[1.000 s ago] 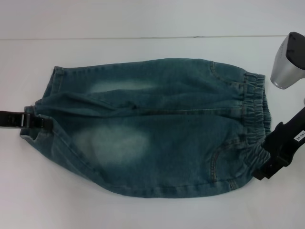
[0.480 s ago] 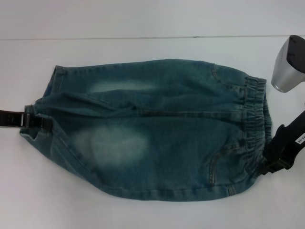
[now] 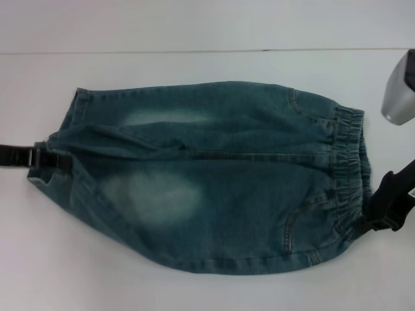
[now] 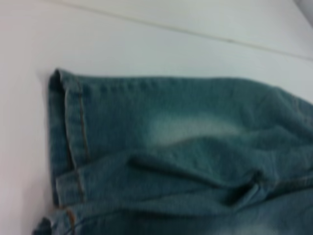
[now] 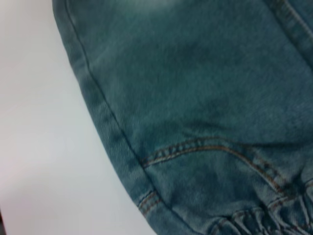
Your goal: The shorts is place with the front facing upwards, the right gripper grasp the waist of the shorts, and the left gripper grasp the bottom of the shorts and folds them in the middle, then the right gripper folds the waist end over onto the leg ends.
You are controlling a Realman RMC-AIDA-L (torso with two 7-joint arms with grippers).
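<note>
The blue-green denim shorts (image 3: 214, 188) lie flat on the white table, with the gathered waist (image 3: 350, 162) to the right and the leg ends (image 3: 71, 129) to the left. At the left edge, my left gripper (image 3: 52, 160) is shut on the bottom of the shorts at the leg ends. My right gripper (image 3: 366, 223) is shut on the near corner of the waist. The left wrist view shows the stitched hem (image 4: 68, 127). The right wrist view shows the pocket seam (image 5: 205, 147) and the waist gathers (image 5: 264, 220), with no fingers of its own.
A silver-grey part of the right arm (image 3: 399, 94) hangs above the table at the far right. A thin seam line (image 3: 194, 50) crosses the white table (image 3: 194, 285) behind the shorts.
My right gripper has closed on the near corner of the waist. The left gripper has barely moved.
</note>
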